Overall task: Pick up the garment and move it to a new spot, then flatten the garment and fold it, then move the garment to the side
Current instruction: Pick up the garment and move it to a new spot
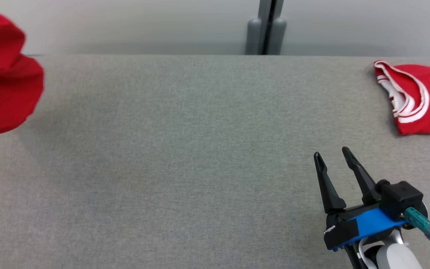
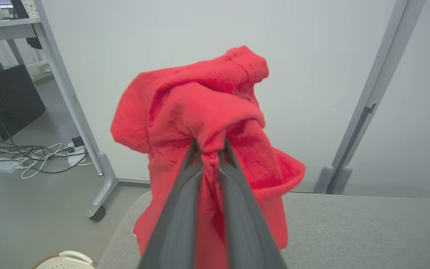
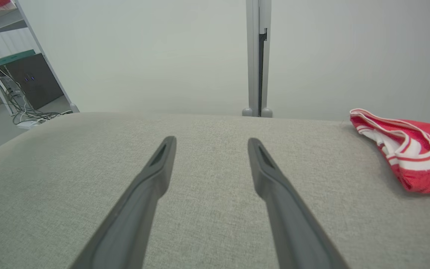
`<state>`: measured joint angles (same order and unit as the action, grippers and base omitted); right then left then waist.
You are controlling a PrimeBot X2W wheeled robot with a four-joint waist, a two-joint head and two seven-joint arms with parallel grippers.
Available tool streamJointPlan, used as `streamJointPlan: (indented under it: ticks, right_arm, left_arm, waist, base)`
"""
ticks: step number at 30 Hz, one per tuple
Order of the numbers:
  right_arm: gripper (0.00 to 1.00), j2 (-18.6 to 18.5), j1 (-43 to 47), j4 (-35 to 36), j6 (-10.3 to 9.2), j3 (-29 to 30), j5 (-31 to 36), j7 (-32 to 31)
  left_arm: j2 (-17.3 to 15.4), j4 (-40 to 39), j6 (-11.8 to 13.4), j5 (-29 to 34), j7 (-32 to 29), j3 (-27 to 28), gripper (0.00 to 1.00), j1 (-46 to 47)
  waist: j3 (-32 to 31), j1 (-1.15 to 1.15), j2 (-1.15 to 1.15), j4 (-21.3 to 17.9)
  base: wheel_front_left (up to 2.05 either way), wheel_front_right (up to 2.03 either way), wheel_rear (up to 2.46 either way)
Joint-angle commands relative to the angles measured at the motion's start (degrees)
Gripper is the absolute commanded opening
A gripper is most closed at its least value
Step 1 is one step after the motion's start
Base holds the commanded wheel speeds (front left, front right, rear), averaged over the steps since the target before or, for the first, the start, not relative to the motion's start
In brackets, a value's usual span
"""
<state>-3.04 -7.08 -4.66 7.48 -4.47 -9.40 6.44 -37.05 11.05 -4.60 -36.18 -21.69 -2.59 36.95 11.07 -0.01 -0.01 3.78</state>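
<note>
A plain red garment (image 2: 203,112) hangs bunched in the air, with my left gripper (image 2: 210,149) shut on a fold of it above the left end of the grey table. In the head view the same garment (image 1: 2,74) shows blurred at the far left edge. My right gripper (image 1: 332,155) stands open with nothing between its fingers, low over the table at the lower right; its two fingertips (image 3: 166,144) are spread wide in the right wrist view.
A folded red garment with white trim (image 1: 420,99) lies at the table's far right; it also shows as the folded red-and-white garment (image 3: 409,149). A grey post (image 1: 266,28) stands behind the table (image 1: 185,149). Cables (image 2: 24,157) lie on the floor to the left.
</note>
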Motion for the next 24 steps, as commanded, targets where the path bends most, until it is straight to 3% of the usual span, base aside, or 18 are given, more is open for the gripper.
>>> streamJointPlan:
  ticks: [1, 8, 13, 18, 24]
  right_arm:
    - [1.00, 0.11, 0.82, -0.53, 0.03, 0.17, -0.48, 0.57]
    - [1.00, 0.10, 1.86, -1.32, 0.03, -0.02, -2.36, 1.44]
    - [1.00, 0.12, 2.28, -1.53, 0.03, 0.17, -3.03, 1.72]
    - [1.00, 0.10, 2.34, -1.70, 0.03, -0.33, -3.83, 2.11]
    - [1.00, 0.13, 2.53, -2.05, 0.03, -0.38, -4.24, 2.35]
  left_arm:
    - [1.32, -2.73, 0.00, 0.36, -0.64, -1.20, 0.00, 0.92]
    - [4.64, -14.46, -0.08, -0.95, -5.08, -6.60, 0.00, 0.34]
    - [6.96, -18.21, -0.63, -1.06, -8.28, -12.12, 0.00, -1.73]
    - [9.06, -16.93, -0.69, 0.66, -9.50, -17.77, 0.00, -4.83]
    - [12.12, -8.47, -0.02, 3.43, -5.30, -22.29, 0.00, -10.01]
  waist:
    - [-2.65, 0.01, 0.01, -2.35]
    - [-4.87, 0.01, 0.01, -8.40]
    - [-4.84, 0.01, 0.01, -13.39]
    - [-4.43, 0.01, 0.01, -17.99]
    - [-4.11, 0.01, 0.01, -21.95]
  base:
    - [0.00, 0.00, 0.00]
    - [0.00, 0.00, 0.00]
    - [0.00, 0.00, 0.00]
    - [0.00, 0.00, 0.00]
    - [0.00, 0.00, 0.00]
